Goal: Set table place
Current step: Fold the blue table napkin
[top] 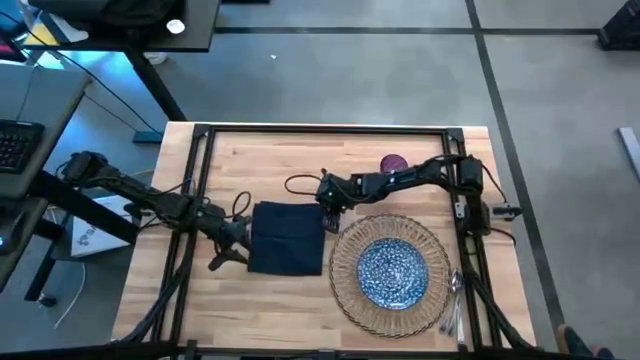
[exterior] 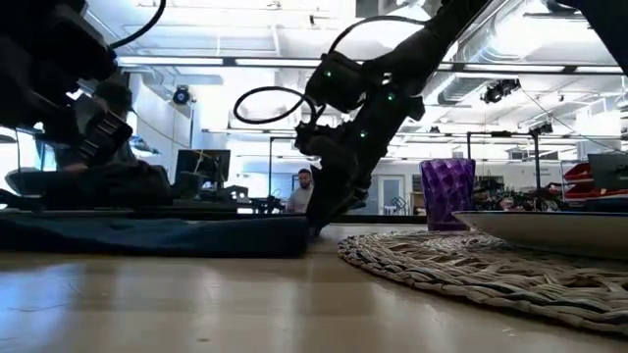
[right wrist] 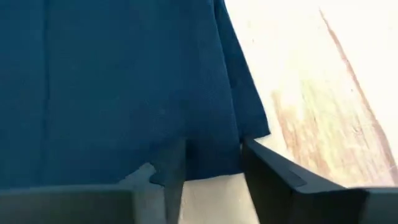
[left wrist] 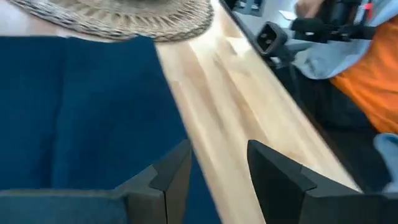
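A dark navy napkin [top: 287,237] lies flat and folded on the table [top: 300,150], left of the round wicker mat [top: 345,285]. The mat carries the blue-white speckled plate [top: 392,270]. My left gripper [top: 225,255] is open at the napkin's left edge near its near corner. In its wrist view, one finger is over the cloth [left wrist: 93,112] and one over bare wood. My right gripper [top: 333,215] is open at the napkin's far right corner. The purple cup [top: 392,162] stands behind the right arm. Silver cutlery [top: 452,300] lies right of the mat. My right gripper [right wrist: 211,162] comes down slanting from the table's right, with its fingers on either side of the napkin's far right corner [right wrist: 249,134]. In the low view its fingertips [exterior: 319,224] reach down to the cloth's edge; whether they touch it I cannot tell.
Black rails [top: 195,180] of the frame run along the table's left, right and far sides. There is bare wood along the near edge [top: 260,310] and the far strip left of the cup. Beyond the table a person [left wrist: 360,68] and desks show.
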Motion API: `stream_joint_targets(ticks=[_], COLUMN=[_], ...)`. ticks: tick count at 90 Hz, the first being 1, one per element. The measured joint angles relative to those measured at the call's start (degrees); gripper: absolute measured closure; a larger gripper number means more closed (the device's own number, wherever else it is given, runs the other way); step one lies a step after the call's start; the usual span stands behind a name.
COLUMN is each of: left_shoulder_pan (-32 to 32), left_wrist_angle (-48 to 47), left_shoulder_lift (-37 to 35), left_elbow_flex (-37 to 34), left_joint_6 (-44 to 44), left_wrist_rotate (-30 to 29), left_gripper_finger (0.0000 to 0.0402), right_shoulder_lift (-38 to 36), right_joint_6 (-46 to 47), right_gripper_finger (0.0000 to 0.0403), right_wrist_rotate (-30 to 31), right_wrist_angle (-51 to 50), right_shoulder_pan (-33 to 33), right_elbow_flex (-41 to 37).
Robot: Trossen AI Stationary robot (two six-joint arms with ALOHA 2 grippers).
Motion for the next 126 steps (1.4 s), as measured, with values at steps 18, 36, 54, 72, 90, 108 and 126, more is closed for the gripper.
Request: stream_joint_targets(ticks=[18, 36, 54, 72, 90, 108, 126], left_shoulder_pan=[0.1, 0.8, 3.4, 6.4, 7.7, 7.5, 7.5], left_wrist_angle=[0.3, 0.3, 0.4, 0.4, -1.5, -15.3, -21.3], left_shoulder_lift=[0.0, -0.1, -0.1, -0.1, 0.0, -0.1, -0.1], left_elbow_flex=[0.0, 0.0, 0.0, 0.0, 2.6, 10.0, 11.4], left_joint_6=[4.9, 3.0, 3.0, 3.0, 6.2, 8.0, 8.1], left_wrist_rotate=[-9.6, -20.1, -19.7, -17.0, -17.0, -17.1, -20.2], left_gripper_finger=[0.0261, 0.0261, 0.0261, 0.0261, 0.0261, 0.0262, 0.0262], right_shoulder_lift=[0.0, 0.2, 0.2, 0.3, 0.2, -0.8, 4.4], right_joint_6=[-1.7, -4.7, -10.3, -12.7, -19.5, -29.9, -27.2], right_gripper_finger=[0.0395, 0.0402, 0.0403, 0.0403, 0.0403, 0.0403, 0.0403], right_wrist_rotate=[-0.4, 0.2, 4.5, 8.8, 4.9, 0.6, 10.8], right_wrist_angle=[0.0, -7.1, -15.6, -16.6, -7.8, -0.2, -5.1], right_shoulder_pan=[0.0, 0.9, 3.2, 4.2, 5.3, 9.5, 7.0], right_elbow_flex=[0.0, 5.0, 11.5, 12.5, 12.2, 12.2, 11.9])
